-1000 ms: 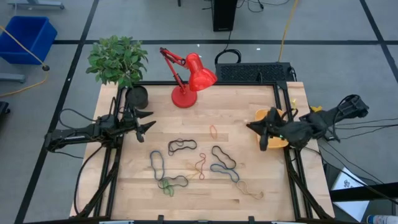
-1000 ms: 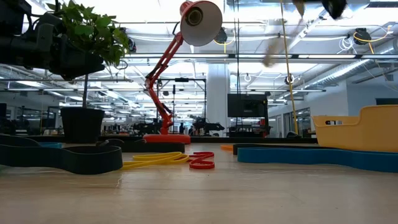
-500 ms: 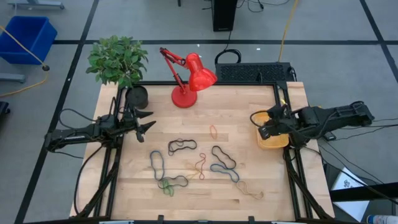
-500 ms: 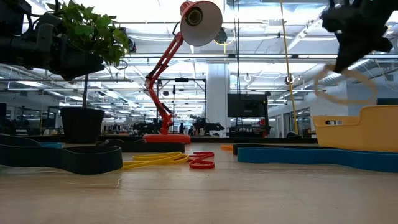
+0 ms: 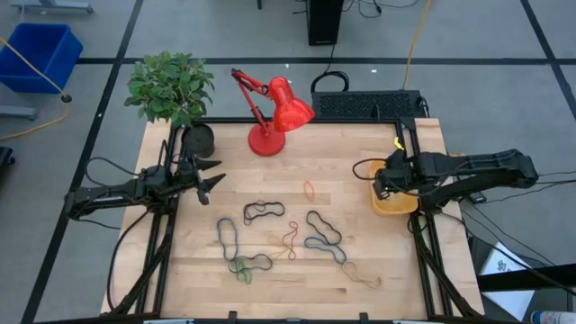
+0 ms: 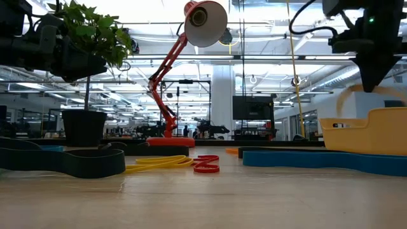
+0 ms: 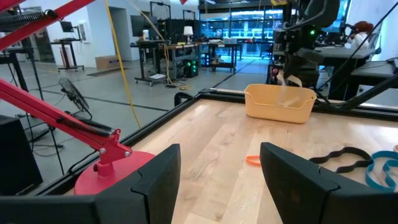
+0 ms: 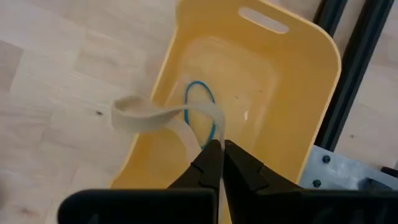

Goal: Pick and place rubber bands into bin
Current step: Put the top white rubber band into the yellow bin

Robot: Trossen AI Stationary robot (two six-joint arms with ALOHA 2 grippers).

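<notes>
Over the last second our right end effector [image 8: 217,149] has swung down to hang above the small yellow-orange plastic bin [image 8: 298,68] — its fingers are clenched on a floppy tan rubber band [image 8: 163,118]. That band droops directly under the fingertips, its loop trailing across the bin's near rim, with part of it apparently hanging outside the wall. A thin blue rubber band [image 8: 200,112] already lies inside. Our left end effector [image 5: 209,176] waits spread wide and empty near the black plant pot [image 5: 198,139] — the remaining loops [image 5: 270,236] lie mid-bench, between both arms.
</notes>
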